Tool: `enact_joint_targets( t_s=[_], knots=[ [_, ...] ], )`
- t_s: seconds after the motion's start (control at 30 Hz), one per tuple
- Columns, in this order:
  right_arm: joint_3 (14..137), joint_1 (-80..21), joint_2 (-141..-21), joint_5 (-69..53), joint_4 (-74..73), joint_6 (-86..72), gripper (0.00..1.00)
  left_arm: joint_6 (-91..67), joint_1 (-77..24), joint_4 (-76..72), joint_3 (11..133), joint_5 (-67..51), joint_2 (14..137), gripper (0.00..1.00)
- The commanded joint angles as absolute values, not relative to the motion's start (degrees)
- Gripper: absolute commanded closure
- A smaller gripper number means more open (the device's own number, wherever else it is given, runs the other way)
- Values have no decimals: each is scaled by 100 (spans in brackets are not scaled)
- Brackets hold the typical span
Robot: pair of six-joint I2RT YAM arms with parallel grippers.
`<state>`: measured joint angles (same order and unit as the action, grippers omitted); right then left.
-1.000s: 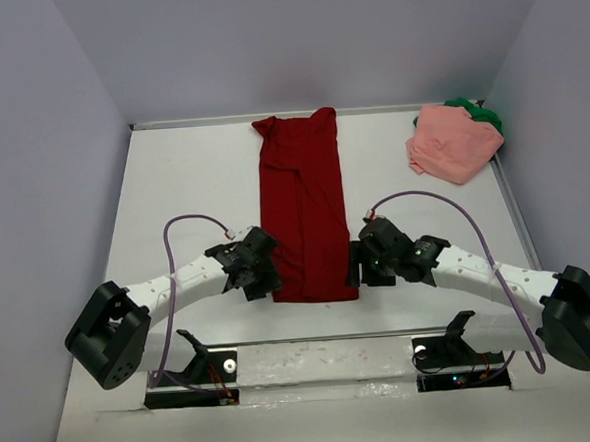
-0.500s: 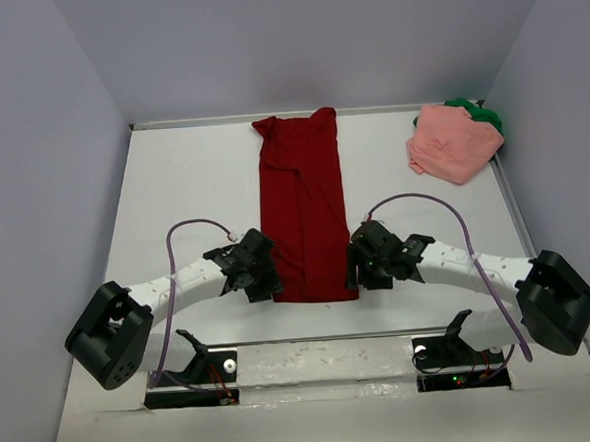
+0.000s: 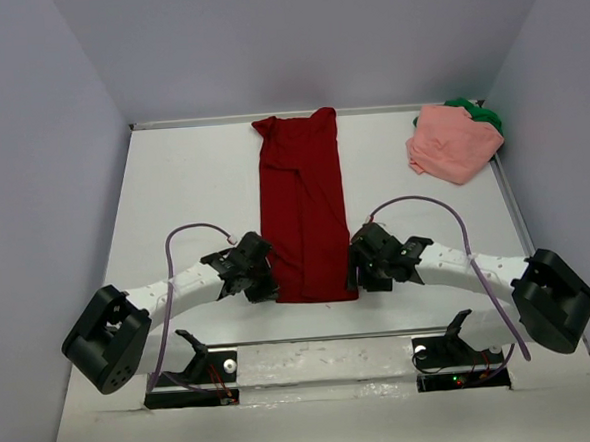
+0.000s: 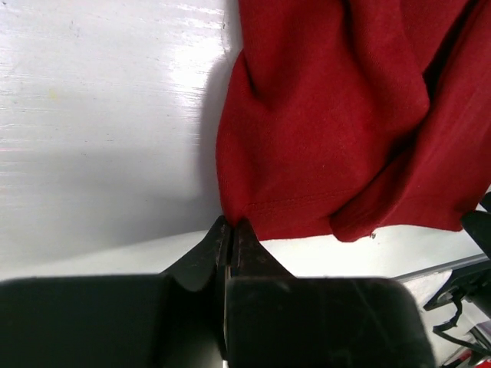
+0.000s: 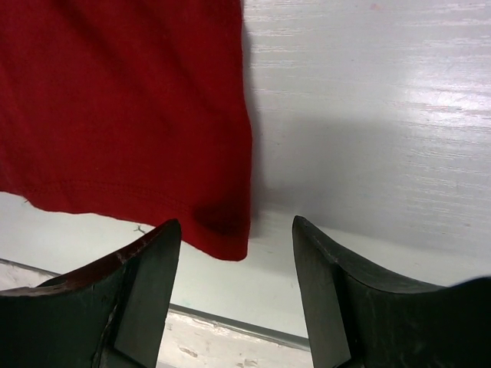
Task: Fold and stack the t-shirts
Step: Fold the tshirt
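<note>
Dark red t-shirt [image 3: 303,215] is lying as a long, narrow strip on the bench [image 3: 192,177], already folded in from its sides. Its near hem is sitting between the two hands. Its long axis is running straight away from them, hem end nearest the fingertips and neck end pointing far ahead towards the back wall.

The left hand [image 4: 232,224] is pressing its fingers together right at the hem's left corner. Judging by the wrist view, it is nipping the very tip of that corner, though how much cloth is caught is hard to tell. The right hand [image 5: 235,224] is holding its fingers wide apart, straddling the other hem corner, which is lying on the bench just ahead of and between them, not yet gripped.

The step in hand looks like taking both hem corners for the lengthwise fold. The next move is probably calling for the right hand to be closing on its corner. Both hands would then be lifting together and carrying the hem forward over the strip towards the neck, keeping level so the fold is landing square.

The salmon pink t-shirt [image 3: 453,143] is lying well ahead and to the right of the right hand. It is resting over the green t-shirt [image 3: 484,114], which is mostly hidden.
</note>
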<state>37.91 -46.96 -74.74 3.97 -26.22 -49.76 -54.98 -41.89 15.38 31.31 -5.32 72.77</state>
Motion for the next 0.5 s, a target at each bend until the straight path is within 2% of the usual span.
enact_joint_targets(
  t_s=[0.0,0.33,0.4,0.47],
  knots=[
    [3727,-4737,-7585,317,-2241,-5054,35,-5493,-4175,1652,3059,-562,7137,100],
    [3604,-4737,-7725,237,-2039,-5054,36,-5467,-4166,1626,3023,-562,7163,100],
    [3586,-4737,-7752,176,-1987,-5141,42,-5467,-4175,1608,3023,-571,7154,100],
    [3516,-4737,-7743,97,-1881,-5238,55,-5449,-4175,1626,3041,-571,7137,100]
  ],
)
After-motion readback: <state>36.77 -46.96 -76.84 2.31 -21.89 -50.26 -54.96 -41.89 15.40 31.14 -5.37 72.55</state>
